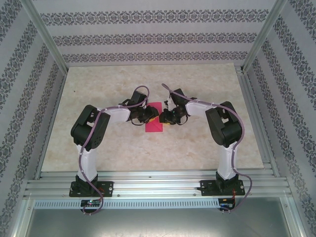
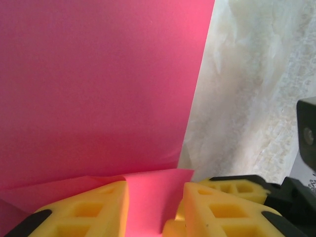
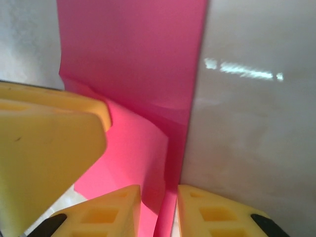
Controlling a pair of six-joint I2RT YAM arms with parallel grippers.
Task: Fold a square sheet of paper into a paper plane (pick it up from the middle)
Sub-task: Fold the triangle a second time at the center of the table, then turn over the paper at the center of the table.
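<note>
An early fold is in hand, as I judge it: both grippers work the sheet's edges near the middle of the table (image 1: 98, 98).

The left gripper (image 1: 146, 117) sits low at the sheet's left side. Its jaws stand apart, a lifted flap of paper lying in the gap, not pressed. The fingers (image 2: 84, 212) are yellow moulded blocks with square hollows and black bases.

The sheet (image 1: 155, 123) is thin magenta paper, matte and plain. It lies mostly flat with straight edges, but curls up softly where the grippers meet it. From above it reads as taller than wide.

The right gripper (image 1: 165, 117) is at the right side. A raised ridge of paper stands edge-on between its fingers; whether they pinch it I cannot tell.

The table is pale, glossy and marbled, so the paper may slide. Next, I think, comes a firm pinch on both sides and an even lift, so that the edges meet squarely.
</note>
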